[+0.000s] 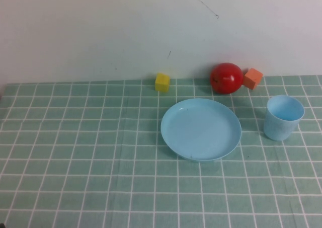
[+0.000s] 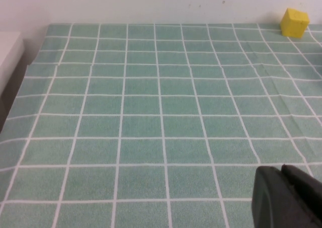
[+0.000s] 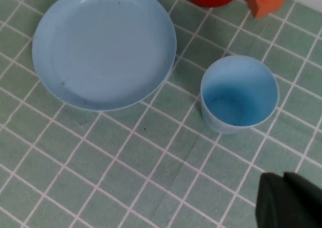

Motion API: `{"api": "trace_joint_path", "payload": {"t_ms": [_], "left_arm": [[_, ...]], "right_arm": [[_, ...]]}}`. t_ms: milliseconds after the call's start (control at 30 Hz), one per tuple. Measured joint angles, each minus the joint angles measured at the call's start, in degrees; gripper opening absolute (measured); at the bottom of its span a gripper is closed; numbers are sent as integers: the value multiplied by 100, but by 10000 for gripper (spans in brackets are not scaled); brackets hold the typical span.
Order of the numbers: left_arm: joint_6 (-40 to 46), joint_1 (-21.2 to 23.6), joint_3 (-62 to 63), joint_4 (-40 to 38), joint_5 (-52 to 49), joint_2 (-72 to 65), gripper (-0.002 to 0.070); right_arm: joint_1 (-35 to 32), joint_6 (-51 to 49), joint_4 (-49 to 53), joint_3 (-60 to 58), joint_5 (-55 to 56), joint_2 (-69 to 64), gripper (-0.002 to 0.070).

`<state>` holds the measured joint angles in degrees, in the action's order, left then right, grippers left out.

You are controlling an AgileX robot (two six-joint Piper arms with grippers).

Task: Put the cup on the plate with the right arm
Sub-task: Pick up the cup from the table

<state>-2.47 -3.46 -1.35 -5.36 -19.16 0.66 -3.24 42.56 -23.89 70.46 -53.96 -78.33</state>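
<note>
One small light blue plastic cup [image 1: 284,117] stood upright on the green checked tablecloth [image 1: 100,152], to the right of the round light blue plastic plate [image 1: 200,129] and clearly apart from it, with a strip of cloth between them. The cup was empty and its mouth faced up. Behind the plate, near the white wall [image 1: 100,31], sat a red ball [image 1: 226,78] with an orange cube [image 1: 253,78] just beside it, and a yellow cube [image 1: 162,82] lay further left.

Neither arm appeared in the high view. The right gripper [image 3: 289,200] showed only as a dark tip in its wrist view, above the cloth near the cup and apart from it; whether it was spread or closed I could not tell. The left gripper [image 2: 287,198] showed likewise over bare cloth, far from the yellow cube, its state equally unclear.

The step in hand seemed to be the approach to the cup. A good grasp would likely take the wall from above or from the side at mid-height, squarely, since a light tumbler could tip or slide if nudged. The carry should then clear the plate's raised rim and set the cup near the plate's middle.
</note>
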Motion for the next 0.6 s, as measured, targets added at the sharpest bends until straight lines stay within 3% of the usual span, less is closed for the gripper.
{"api": "trace_joint_path", "payload": {"t_ms": [467, 600], "left_arm": [[0, 0, 0, 0, 0, 0, -3], [0, 0, 0, 0, 0, 0, -3]], "right_arm": [[150, 73, 539, 1308, -36, -2150, 6], [150, 380, 159, 1490, -28, -2559, 127]]}}
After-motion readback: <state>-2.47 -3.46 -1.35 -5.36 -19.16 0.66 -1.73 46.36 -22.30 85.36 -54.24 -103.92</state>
